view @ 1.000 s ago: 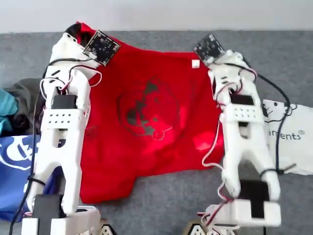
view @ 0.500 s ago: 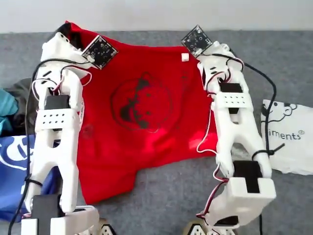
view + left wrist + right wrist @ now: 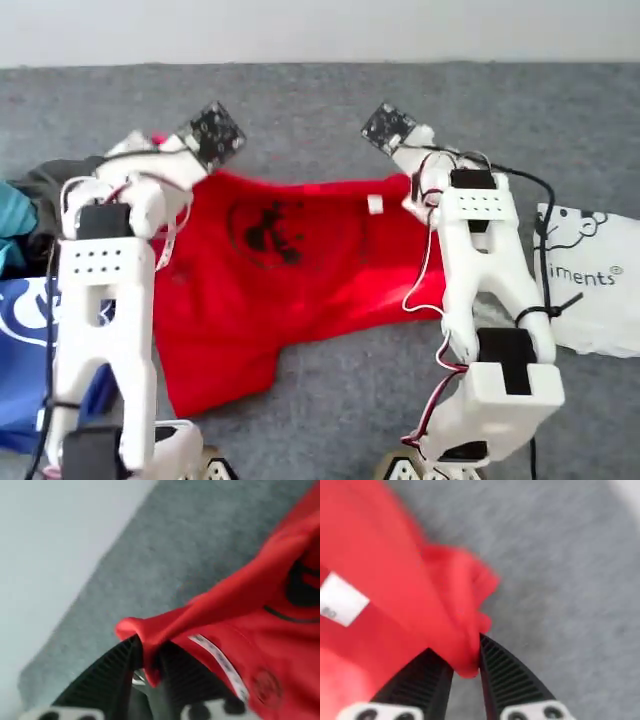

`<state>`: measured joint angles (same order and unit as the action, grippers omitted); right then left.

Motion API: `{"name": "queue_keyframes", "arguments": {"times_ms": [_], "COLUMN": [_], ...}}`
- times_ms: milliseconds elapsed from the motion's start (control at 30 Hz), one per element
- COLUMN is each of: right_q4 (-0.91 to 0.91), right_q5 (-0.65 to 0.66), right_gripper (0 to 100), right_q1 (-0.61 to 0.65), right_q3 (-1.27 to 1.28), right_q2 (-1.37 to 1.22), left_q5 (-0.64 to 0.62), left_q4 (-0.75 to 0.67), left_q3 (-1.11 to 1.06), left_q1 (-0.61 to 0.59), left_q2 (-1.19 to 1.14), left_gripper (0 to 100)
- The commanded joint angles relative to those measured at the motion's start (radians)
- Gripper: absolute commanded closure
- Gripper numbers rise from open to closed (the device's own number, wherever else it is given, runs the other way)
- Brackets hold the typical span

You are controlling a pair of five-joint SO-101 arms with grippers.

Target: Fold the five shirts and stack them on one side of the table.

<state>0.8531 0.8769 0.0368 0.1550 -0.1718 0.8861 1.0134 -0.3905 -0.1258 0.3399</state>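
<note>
A red shirt [image 3: 300, 270] with a dark round print lies across the middle of the grey table, its far edge lifted and drawn toward the near side. My left gripper [image 3: 147, 662] is shut on a bunched fold of that red shirt [image 3: 240, 620]; in the high view the left arm [image 3: 150, 195] holds the far left corner. My right gripper [image 3: 465, 667] is shut on another pinch of the red shirt [image 3: 395, 590], beside a white label [image 3: 340, 600]. In the high view the right arm [image 3: 420, 180] holds the far right corner.
A blue shirt [image 3: 25, 330] and a pile of dark and teal clothes [image 3: 30, 210] lie at the left edge. A white shirt [image 3: 600, 280] with print lies at the right edge. Bare grey table [image 3: 330, 110] runs along the far side.
Both arms pulled back toward the near side, carrying the red shirt's far edge with them. The far strip of table is now uncovered, and the print has shifted nearer.
</note>
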Motion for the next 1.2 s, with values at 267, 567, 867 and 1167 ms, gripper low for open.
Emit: {"name": "queue_keyframes", "arguments": {"times_ms": [267, 567, 867, 1167], "right_q4": [0.374, 0.519, 0.567, 0.708], "right_q5": [0.009, 0.011, 0.031, 0.095], "right_gripper": [98.4, 98.3, 98.3, 98.3], "right_q1": [-0.068, -0.071, -0.133, -0.127], "right_q3": [-0.051, -0.046, -0.054, -0.163], "right_q2": [0.076, 0.041, 0.001, 0.07], "left_q5": [0.005, 0.048, 0.069, 0.069], "left_q4": [0.743, 0.74, 0.74, 0.743], "left_q3": [0.001, -0.311, -0.378, -0.317], "left_q1": [0.035, 0.095, 0.124, 0.123], "left_q2": [0.083, 0.046, 0.043, 0.051], "left_gripper": [99, 98, 98, 98]}}
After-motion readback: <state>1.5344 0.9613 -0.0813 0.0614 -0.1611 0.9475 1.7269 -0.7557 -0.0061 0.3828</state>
